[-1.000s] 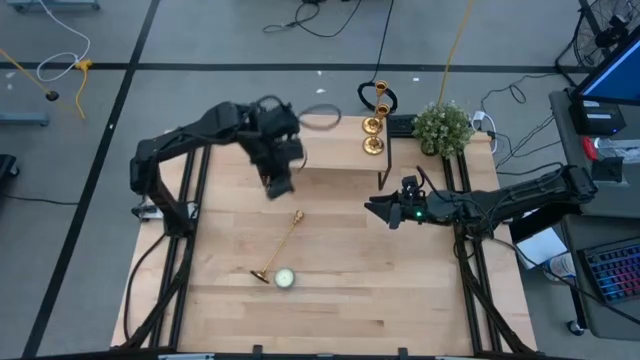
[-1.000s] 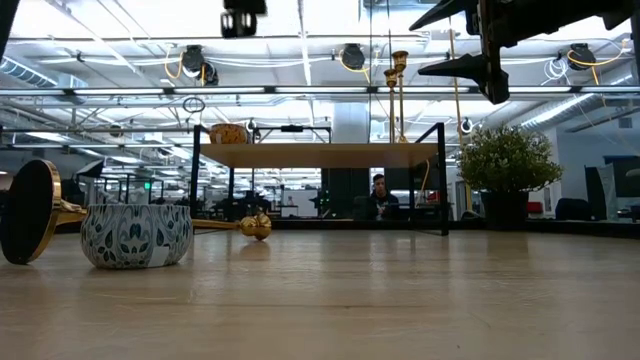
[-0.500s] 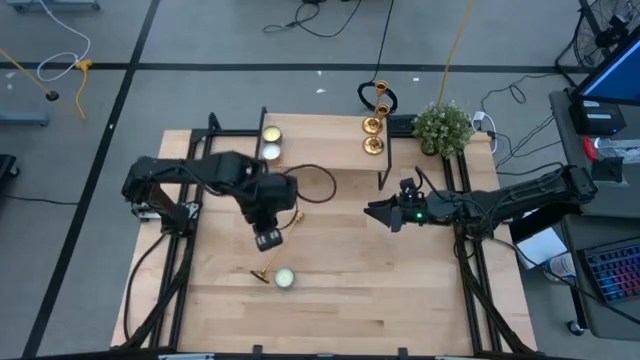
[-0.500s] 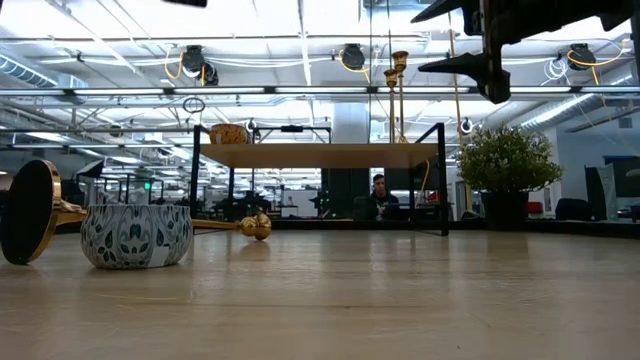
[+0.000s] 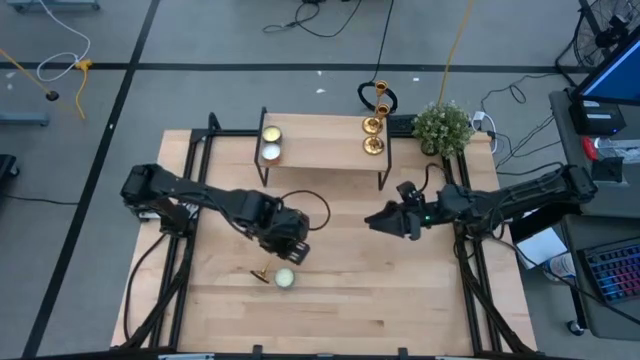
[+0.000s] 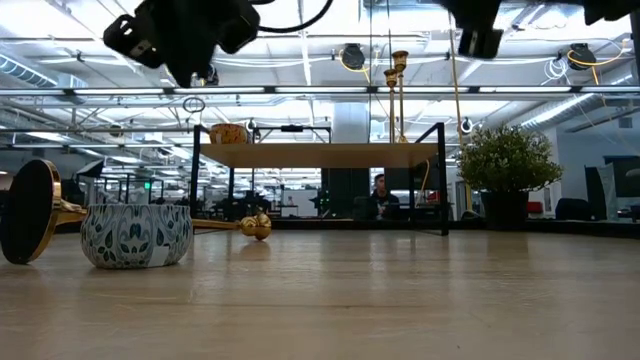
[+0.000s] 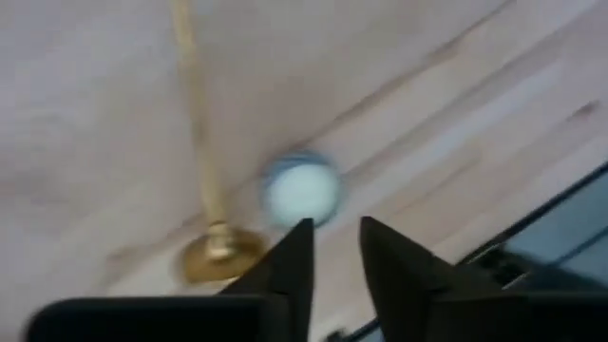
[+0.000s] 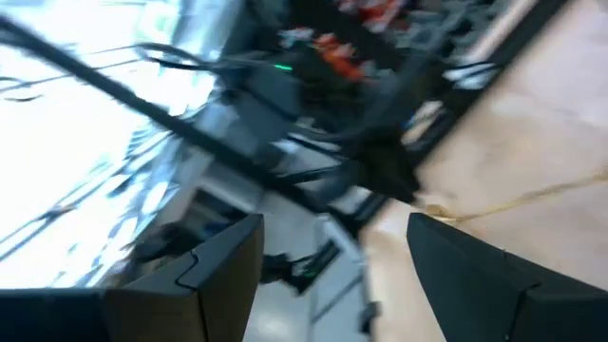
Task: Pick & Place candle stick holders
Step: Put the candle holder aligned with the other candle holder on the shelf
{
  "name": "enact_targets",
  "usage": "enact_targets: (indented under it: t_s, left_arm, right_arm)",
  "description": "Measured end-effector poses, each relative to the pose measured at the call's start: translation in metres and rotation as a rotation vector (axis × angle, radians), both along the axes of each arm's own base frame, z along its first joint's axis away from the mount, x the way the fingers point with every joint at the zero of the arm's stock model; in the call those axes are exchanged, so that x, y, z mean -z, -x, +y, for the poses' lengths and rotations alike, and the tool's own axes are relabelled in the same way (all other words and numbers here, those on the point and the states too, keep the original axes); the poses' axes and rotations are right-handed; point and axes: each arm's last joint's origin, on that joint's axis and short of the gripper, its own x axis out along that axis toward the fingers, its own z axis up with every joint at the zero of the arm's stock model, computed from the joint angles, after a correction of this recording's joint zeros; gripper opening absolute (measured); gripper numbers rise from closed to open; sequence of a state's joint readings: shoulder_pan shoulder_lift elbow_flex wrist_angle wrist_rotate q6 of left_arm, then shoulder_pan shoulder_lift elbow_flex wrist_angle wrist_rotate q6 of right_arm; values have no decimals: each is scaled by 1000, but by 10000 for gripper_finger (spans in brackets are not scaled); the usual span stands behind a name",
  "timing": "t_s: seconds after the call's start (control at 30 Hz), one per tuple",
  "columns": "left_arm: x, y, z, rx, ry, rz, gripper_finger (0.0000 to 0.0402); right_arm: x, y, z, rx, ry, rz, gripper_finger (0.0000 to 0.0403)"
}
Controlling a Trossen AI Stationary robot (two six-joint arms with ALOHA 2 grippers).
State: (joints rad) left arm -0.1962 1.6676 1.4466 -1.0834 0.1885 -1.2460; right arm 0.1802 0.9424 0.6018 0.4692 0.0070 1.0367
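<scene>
One gold candle stick holder (image 5: 258, 275) lies on its side on the table, its round base (image 7: 218, 256) toward the near edge and its thin stem (image 7: 195, 123) pointing away. Two more holders (image 5: 374, 122) stand upright on the wooden shelf (image 5: 320, 155) at the back. My left gripper (image 5: 289, 250) hovers well above the lying holder's stem, its fingers (image 7: 334, 228) a narrow gap apart and empty. My right gripper (image 5: 378, 220) waits part open (image 8: 334, 228) over the table's right half.
A patterned tealight tin (image 5: 284, 279) sits right beside the lying holder's base and also shows in the low view (image 6: 135, 235). Two more tealights (image 5: 270, 143) rest on the shelf's left end. A potted plant (image 5: 441, 127) stands at the back right.
My left gripper has swung from beside the shelf toward the table's near edge and down, and is now well above the lying holder's stem. My right gripper has turned a little in place. The holder and the tin have not moved.
</scene>
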Motion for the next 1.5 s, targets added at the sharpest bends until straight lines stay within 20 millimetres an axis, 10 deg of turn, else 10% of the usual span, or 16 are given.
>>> enact_targets:
  t_s: [0.5, 1.03, 1.5]
  left_arm:
    - [60, -9, -13, 86, -125, 280, 359]
    - [112, 2, -31, 28, -55, 315, 297]
    - [94, -6, -27, 33, -3, 140, 282]
  right_arm:
    - [-26, 28, 22, -106, 83, -201, 228]
    - [-26, 32, 27, -118, 103, -198, 223]
    - [-22, 31, 27, -99, 113, -156, 219]
